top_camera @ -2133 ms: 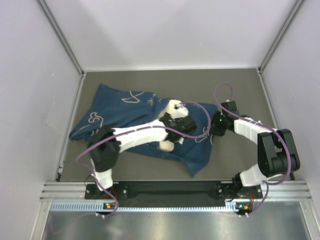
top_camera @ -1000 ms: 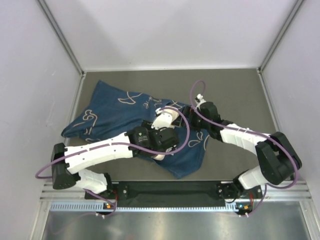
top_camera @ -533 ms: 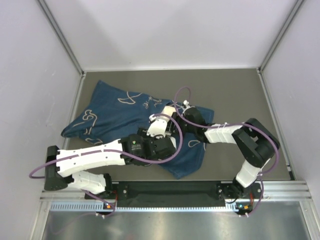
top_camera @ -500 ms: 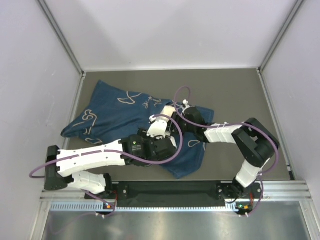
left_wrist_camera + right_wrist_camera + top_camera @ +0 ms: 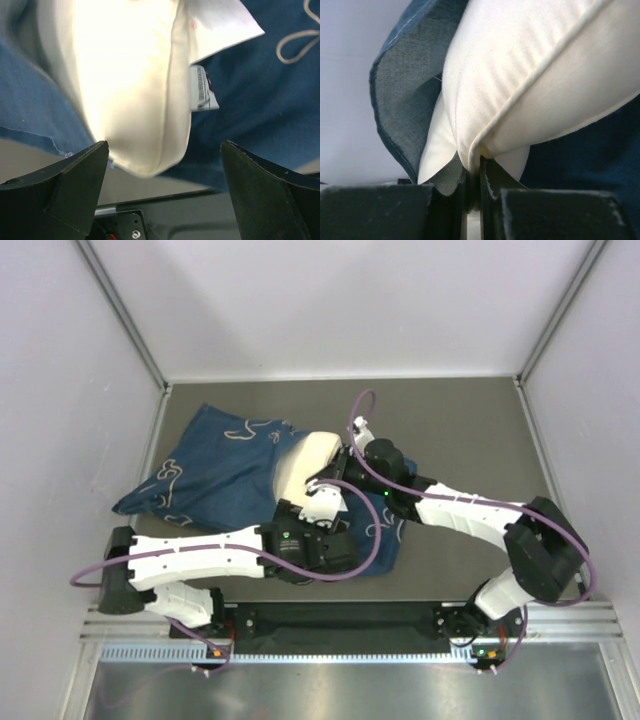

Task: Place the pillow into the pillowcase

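- The worktop [image 5: 470,420] is a flat grey-brown mat, enclosed by pale, plain walls [image 5: 350,300] at the back and both sides, with a metal rail [image 5: 350,648] along the near edge.
- The dark blue pillowcase [image 5: 215,480] lies rumpled on the left half of the mat.
- The cream pillow [image 5: 305,455] is partly inside it, with blue fabric folded over one side.
- The right gripper [image 5: 472,175] is clamped on the pillow's piped edge.
- The left gripper [image 5: 164,145] is spread wide below the pillow's end, holding nothing.
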`<state>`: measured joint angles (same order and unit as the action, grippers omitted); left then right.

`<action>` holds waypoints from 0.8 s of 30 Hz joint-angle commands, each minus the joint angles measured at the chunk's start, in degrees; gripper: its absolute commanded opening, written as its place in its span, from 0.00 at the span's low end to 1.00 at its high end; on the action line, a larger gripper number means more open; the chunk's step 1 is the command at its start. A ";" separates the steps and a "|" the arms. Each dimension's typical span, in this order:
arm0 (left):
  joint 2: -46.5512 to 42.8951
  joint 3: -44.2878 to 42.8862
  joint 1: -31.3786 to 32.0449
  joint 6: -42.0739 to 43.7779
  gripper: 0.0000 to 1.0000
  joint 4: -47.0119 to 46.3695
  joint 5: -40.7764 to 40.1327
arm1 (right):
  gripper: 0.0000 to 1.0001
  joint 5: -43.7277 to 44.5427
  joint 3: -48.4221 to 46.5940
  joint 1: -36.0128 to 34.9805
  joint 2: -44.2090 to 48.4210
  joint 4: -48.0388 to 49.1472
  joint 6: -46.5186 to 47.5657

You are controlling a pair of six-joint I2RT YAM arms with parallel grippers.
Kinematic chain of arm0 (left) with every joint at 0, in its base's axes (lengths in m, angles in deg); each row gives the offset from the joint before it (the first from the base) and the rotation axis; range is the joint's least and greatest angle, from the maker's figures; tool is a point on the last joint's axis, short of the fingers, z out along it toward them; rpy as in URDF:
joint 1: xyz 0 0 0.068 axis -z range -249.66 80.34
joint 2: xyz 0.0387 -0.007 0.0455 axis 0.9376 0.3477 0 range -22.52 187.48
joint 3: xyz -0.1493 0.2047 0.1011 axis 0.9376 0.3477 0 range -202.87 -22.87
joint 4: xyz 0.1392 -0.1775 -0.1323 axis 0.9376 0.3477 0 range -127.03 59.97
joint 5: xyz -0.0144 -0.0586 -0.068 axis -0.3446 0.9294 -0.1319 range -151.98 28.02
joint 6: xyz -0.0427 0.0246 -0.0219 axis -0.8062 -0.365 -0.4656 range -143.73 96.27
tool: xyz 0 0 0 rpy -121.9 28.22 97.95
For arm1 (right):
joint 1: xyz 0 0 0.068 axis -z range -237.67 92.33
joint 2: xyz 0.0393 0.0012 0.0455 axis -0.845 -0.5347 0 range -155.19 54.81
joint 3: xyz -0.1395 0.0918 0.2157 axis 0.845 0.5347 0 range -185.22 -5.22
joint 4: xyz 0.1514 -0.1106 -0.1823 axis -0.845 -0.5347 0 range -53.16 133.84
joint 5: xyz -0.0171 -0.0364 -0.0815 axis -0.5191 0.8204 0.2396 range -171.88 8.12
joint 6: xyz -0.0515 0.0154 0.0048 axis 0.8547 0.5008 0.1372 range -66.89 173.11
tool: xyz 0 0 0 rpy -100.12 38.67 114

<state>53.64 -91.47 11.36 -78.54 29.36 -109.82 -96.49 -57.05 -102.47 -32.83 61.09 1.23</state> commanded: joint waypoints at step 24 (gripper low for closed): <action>13.66 -11.30 -2.44 -4.79 0.92 20.01 -17.64 | 0.00 1.79 -12.59 -2.93 9.59 -8.82 -3.58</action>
<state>68.76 -103.53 10.05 -82.76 38.30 -124.70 -93.52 -63.57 -104.66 -26.97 46.65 -0.67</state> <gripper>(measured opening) 0.926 0.048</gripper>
